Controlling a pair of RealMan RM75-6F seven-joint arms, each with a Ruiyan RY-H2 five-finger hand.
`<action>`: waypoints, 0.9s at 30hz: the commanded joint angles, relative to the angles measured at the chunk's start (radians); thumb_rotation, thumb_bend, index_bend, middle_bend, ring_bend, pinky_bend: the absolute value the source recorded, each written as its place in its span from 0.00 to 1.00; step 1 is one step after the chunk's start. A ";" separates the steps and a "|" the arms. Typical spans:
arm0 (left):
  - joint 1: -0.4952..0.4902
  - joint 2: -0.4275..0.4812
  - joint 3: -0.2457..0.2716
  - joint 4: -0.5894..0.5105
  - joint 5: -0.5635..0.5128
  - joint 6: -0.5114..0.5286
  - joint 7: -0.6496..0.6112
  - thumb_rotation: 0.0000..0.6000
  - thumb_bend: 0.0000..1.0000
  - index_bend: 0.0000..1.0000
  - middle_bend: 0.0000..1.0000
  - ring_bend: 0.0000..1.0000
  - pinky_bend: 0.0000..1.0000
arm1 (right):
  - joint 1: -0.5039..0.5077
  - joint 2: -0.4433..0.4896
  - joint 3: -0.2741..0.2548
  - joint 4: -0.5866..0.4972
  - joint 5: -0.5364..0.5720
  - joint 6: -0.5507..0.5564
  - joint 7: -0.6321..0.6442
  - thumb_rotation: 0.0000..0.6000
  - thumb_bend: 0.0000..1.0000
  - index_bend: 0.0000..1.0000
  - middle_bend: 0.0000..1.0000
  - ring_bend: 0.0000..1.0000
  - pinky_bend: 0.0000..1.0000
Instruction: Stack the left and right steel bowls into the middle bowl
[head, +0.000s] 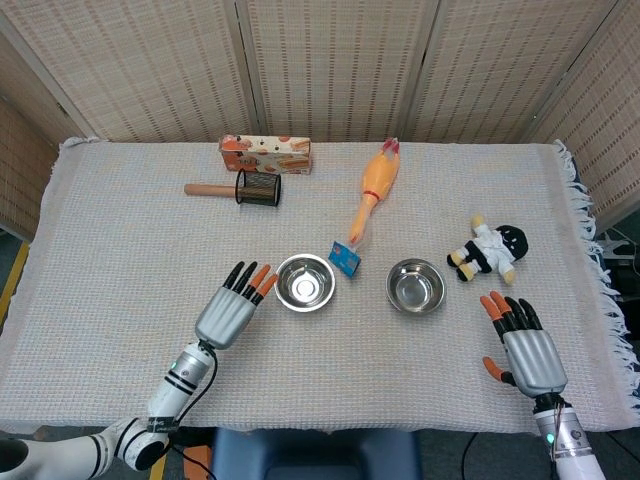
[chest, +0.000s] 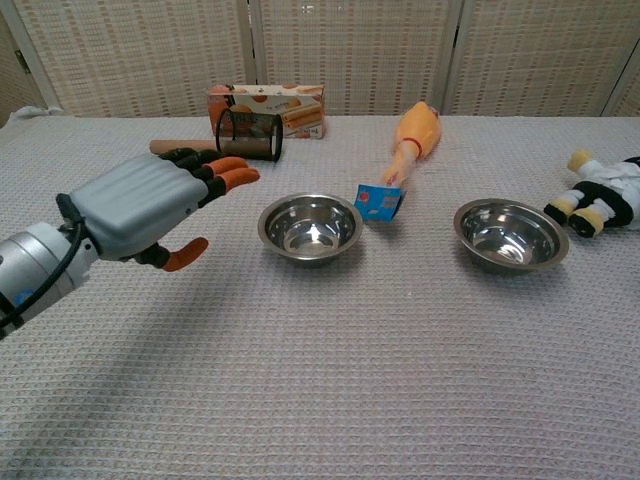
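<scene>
- The right hand (head: 528, 352) appears only in the head view, near the table's front right corner; the chest view leaves it out. Its fingers are spread and it holds nothing.
- The left hand (chest: 150, 205) hovers just left of the middle bowl (chest: 310, 226), fingers extended and apart, holding nothing and not touching the bowl. Its forearm is cut off at the frame edge in the chest view.
- The middle bowl sits in the centre of the cloth-covered table (head: 120, 250). Whether a second bowl is nested inside it is hard to make out; its rim looks slightly doubled in the chest view.
- The right bowl (chest: 511, 235) stands alone, well apart from the middle bowl, with nothing in it.
- A small blue packet (chest: 378, 201) lies between the bowls, touching the tip of a rubber chicken (chest: 416, 135).
- A plush doll (chest: 603, 198) is partly cut off at the chest view's right edge.
- A black mesh cup (head: 258, 188) lies on its side at the back beside a wooden handle (head: 208, 189), in front of a snack box (head: 265, 153).
</scene>
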 joint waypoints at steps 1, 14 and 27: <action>0.111 0.139 0.063 -0.126 -0.012 0.081 -0.004 1.00 0.48 0.00 0.00 0.00 0.11 | 0.049 -0.037 0.012 0.022 -0.007 -0.055 -0.030 1.00 0.17 0.00 0.00 0.00 0.00; 0.362 0.250 0.154 -0.055 0.078 0.393 -0.295 1.00 0.48 0.00 0.00 0.00 0.10 | 0.253 -0.292 0.111 0.321 0.043 -0.243 -0.092 1.00 0.17 0.32 0.00 0.00 0.00; 0.409 0.271 0.119 -0.019 0.105 0.437 -0.412 1.00 0.48 0.00 0.00 0.00 0.10 | 0.325 -0.447 0.121 0.505 0.080 -0.265 -0.129 1.00 0.35 0.58 0.00 0.00 0.00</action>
